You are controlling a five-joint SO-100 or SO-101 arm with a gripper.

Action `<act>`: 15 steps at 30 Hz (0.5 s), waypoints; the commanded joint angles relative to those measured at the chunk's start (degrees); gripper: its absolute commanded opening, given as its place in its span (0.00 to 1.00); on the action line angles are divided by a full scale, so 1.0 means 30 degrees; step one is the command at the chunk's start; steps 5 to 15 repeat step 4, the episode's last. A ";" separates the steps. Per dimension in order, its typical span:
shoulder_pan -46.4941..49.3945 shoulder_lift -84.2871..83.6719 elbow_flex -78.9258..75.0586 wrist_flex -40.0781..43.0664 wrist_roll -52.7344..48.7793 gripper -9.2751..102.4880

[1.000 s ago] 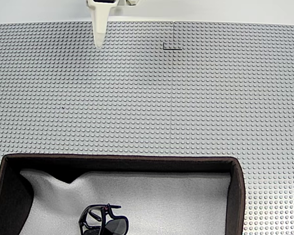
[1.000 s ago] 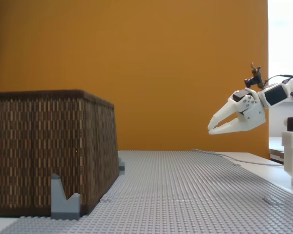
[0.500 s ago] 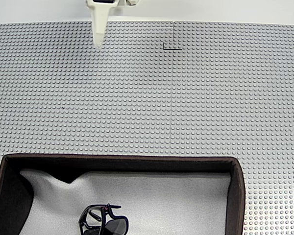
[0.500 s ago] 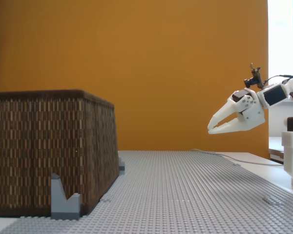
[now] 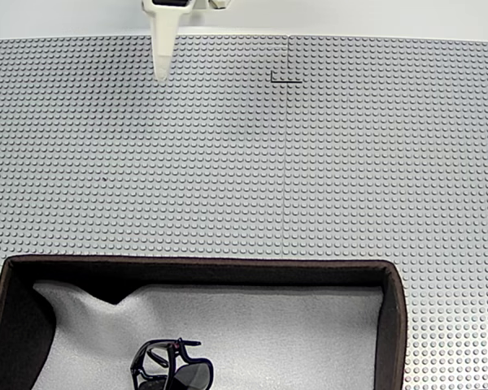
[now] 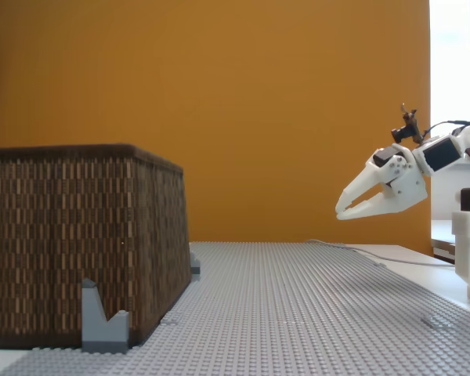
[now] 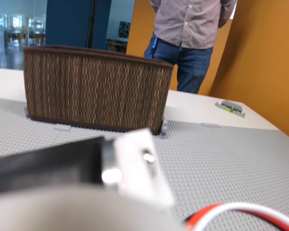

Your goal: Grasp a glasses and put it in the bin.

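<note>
One pair of glasses (image 5: 172,367) lies inside the one bin (image 5: 394,325), on the light grey wrinkled lining (image 5: 293,337), toward the left half of the box and at the near edge of a fixed view, where the lower part of the frame is cut off. The dark lenses and glossy black frame show, with a touch of pink-red at the folded temples. The bin's dark brown walls enclose it on three visible sides. In a fixed view from the side, the bin (image 6: 78,243) stands at the left on the studded grey baseplate (image 6: 298,313), its woven wall tall, with one grey bracket (image 6: 103,321) set against its near corner.

One gripper (image 6: 341,210) hangs above the far right of the baseplate in that side view, well apart from the bin, tips pointing left and slightly down. Its two white fingers are parted by a narrow gap and nothing is between them. From above, a single white finger (image 5: 161,45) reaches in from the far edge, left of a small dark corner mark (image 5: 285,79) on the baseplate (image 5: 309,162).

In the wrist view the bin (image 7: 96,91) stands across the plate, and one person (image 7: 192,38) in a checked shirt and jeans stands behind it. A small grey and green piece (image 7: 230,108) lies on the table at the right.
</note>
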 commanded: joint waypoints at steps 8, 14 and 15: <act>-0.0205 0.0381 -0.0586 0.0352 -0.0234 0.08; -0.0205 0.0381 -0.0586 0.0352 -0.0234 0.08; -0.0205 0.0381 -0.0586 0.0352 -0.0234 0.08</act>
